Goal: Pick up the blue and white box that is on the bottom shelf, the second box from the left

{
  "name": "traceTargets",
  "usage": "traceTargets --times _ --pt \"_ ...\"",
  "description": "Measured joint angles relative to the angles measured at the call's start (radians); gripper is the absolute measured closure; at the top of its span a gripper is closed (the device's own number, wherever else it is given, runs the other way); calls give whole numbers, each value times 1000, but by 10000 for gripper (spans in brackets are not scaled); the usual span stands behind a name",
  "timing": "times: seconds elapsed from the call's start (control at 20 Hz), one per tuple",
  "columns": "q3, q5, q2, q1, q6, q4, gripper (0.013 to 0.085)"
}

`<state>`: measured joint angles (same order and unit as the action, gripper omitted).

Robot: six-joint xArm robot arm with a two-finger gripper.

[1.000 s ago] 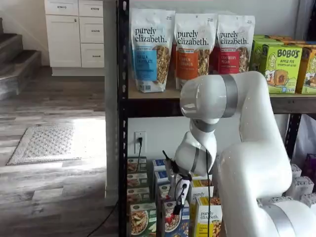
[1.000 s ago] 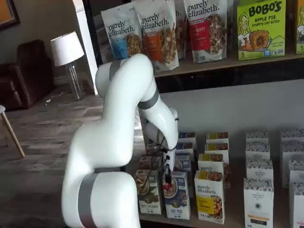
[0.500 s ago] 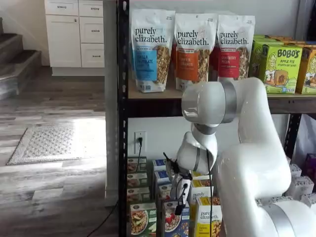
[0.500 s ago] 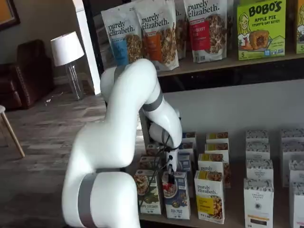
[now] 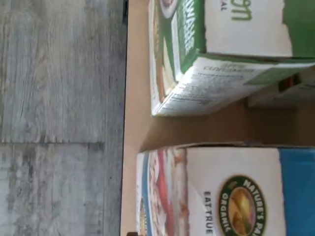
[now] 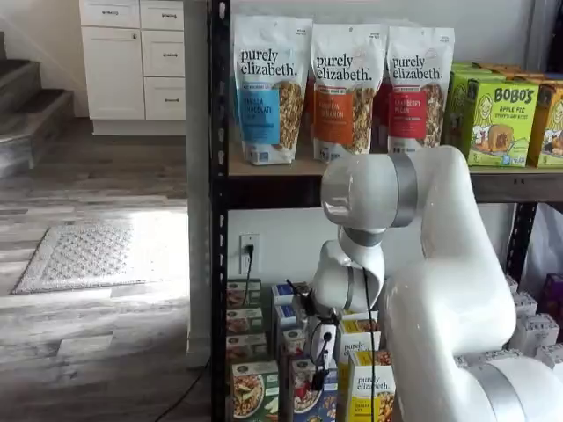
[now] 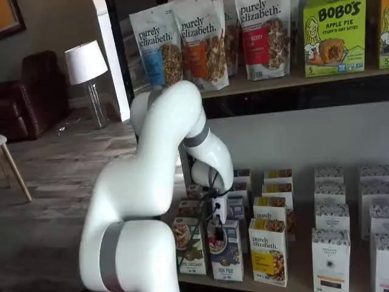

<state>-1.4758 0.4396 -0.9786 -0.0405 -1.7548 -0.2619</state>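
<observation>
The blue and white box (image 7: 226, 258) stands at the front of the bottom shelf (image 7: 299, 281), between a green-fronted carton (image 7: 189, 246) and a yellow-fronted carton (image 7: 268, 252). It also shows in a shelf view (image 6: 308, 397). My gripper (image 7: 217, 231) hangs right over the box's top, its black fingers pointing down at the box's upper edge, and the jaws stand open with nothing held. The gripper (image 6: 322, 362) hangs from the white arm above the same box. The wrist view shows the box's white and blue top (image 5: 231, 191) close up, with the green carton (image 5: 221, 54) beside it.
More small cartons stand in rows behind and to the right on the bottom shelf, among them white ones (image 7: 331, 249). Tall granola bags (image 6: 343, 83) and green boxes (image 6: 500, 114) fill the tier above. Grey wood floor (image 5: 59, 118) lies in front of the shelf board's edge (image 5: 142, 123).
The arm has sunk a little and the gripper has come down closer to the top of the blue and white box. The boxes have not moved.
</observation>
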Motion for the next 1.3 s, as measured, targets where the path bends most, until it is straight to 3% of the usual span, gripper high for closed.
traceTargets --times 0.55,1.1,1.3 --pt "-19 4 -25 0 56 64 130" --pt "-31 7 -35 1 80 92 130" --pt "-32 8 -36 1 87 101 250"
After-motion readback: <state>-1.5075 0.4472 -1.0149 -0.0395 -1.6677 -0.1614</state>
